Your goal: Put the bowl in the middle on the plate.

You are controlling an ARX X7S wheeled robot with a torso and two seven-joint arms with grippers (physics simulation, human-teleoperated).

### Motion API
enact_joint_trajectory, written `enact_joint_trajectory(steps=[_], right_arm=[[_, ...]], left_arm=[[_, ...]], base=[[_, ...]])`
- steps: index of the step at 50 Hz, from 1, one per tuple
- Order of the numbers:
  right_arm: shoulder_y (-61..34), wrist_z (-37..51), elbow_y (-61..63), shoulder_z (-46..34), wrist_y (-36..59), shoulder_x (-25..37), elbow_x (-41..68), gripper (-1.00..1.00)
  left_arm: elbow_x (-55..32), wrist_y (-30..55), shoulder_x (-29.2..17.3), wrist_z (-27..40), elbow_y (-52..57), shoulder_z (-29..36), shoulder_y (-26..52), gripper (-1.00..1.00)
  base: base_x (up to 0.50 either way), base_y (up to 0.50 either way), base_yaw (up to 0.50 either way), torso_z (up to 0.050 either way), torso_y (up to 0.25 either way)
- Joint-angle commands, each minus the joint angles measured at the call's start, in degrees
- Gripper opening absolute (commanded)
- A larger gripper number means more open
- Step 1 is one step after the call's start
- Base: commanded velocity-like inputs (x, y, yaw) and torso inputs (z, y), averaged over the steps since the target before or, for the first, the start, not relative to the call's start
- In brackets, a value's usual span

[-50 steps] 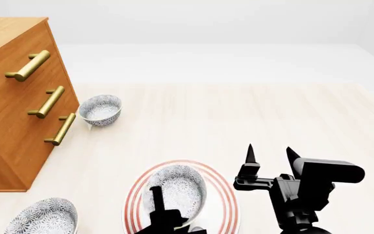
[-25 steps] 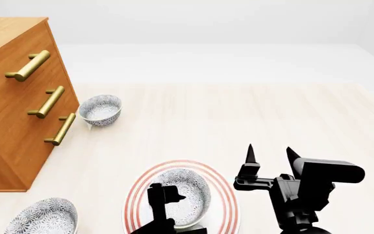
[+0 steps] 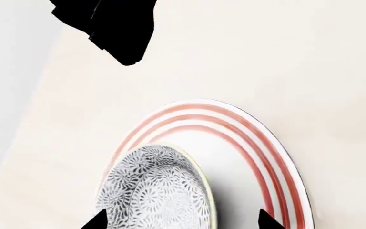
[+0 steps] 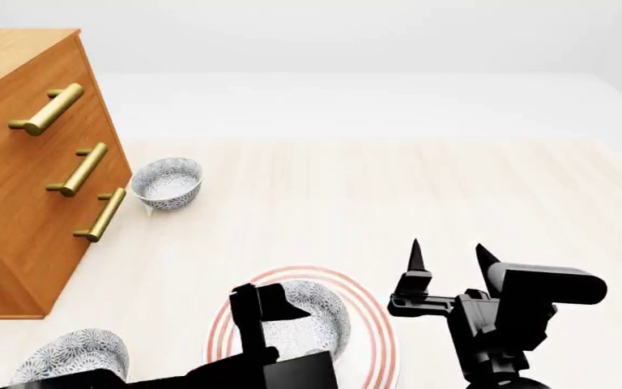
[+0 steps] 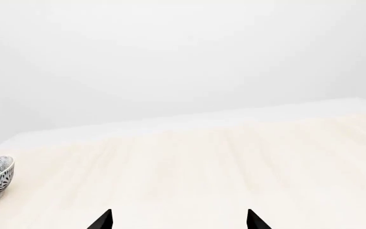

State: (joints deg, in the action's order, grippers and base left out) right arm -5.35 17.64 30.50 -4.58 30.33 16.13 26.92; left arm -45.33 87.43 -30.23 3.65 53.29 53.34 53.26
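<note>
Now lifted clear of the bowl (image 4: 302, 318) resting on the plate (image 4: 374, 334), left gripper (image 3: 181, 221) spread open above it.

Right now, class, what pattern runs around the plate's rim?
Concentric red rings on white circle the plate; the left wrist view shows them best.

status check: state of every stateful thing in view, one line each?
bowl: upright, sitting on the plate, not gripped
plate: flat on the table, bowl on it
bowl by the dresser: upright on the table
near-left bowl: upright, partly hidden by the left arm
dresser: drawers closed
left tool: open, tips either side of the bowl
right tool: open, empty
</note>
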Motion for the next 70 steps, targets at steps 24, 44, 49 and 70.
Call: enact_joint_trajectory(steps=[24,44,49,70], right_arm=[[-0.51,0.85,0.08,-0.30,0.14,0.68,0.84,1.00],[-1.26,1.21,-0.38,-0.98,0.27,0.92,1.03,1.00],[-1.20,1.50,0.01,-0.76,0.38,1.11,1.25,1.00],[-26.80,9.74,11.84,0.20,26.98,7.01,9.03,1.00]], left_arm=[[-42.61,-10.27,-0.01,24.96,-30.81,-39.93,9.92,1.00],[-24.50,-26.57,1.88,25.60,-30.88,-43.03,0.18,1.00],[-23.79,-27.22,1.87,25.50,-30.32,-42.67,-0.71,1.00],[-23.95,-27.43,1.73,25.65,-30.12,-42.00,-0.62,1.00]], base=[[0.00,0.00,0.00,0.000,0.000],[0.00,0.00,0.00,0.000,0.000],[0.00,0.00,0.00,0.000,0.000],[0.00,0.00,0.00,0.000,0.000]])
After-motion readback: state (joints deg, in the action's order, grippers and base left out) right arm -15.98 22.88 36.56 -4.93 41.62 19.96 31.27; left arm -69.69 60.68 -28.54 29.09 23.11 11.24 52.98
